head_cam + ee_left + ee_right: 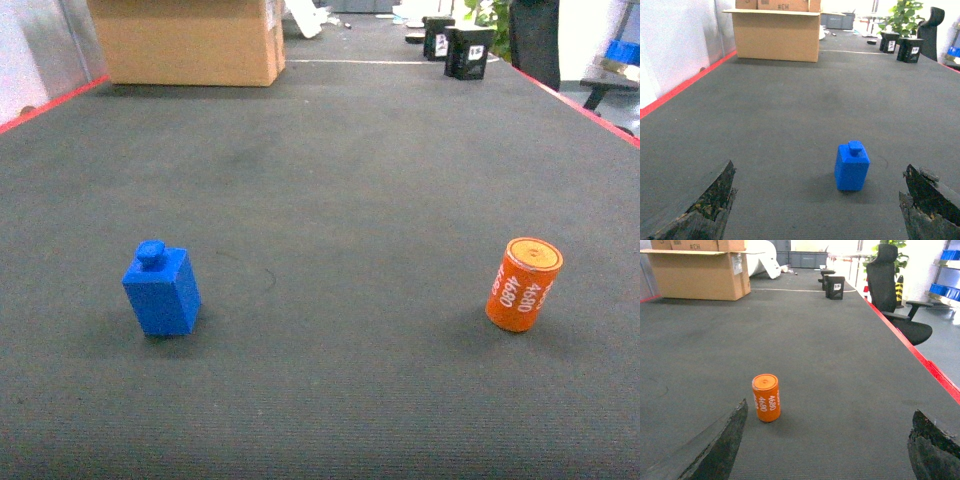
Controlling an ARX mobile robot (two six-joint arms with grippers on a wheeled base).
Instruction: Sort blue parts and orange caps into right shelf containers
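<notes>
A blue part (161,290) stands upright on the dark mat at the left of the head view, its round stud on top. In the left wrist view the blue part (852,166) sits ahead of my left gripper (817,200), right of centre, and the jaws are wide apart with nothing between them. An orange cap (524,284) with white "4680" numerals stands upright at the right. In the right wrist view the orange cap (766,397) stands just beyond the left finger of my right gripper (827,442), which is open and holds nothing. Neither gripper shows in the head view. The shelf and its containers are in view at the far right.
A large cardboard box (188,40) stands at the far left of the mat. Small black boxes (458,45) sit at the far right. Red tape edges (585,105) border the mat on both sides. A black office chair (895,295) stands beyond the right edge.
</notes>
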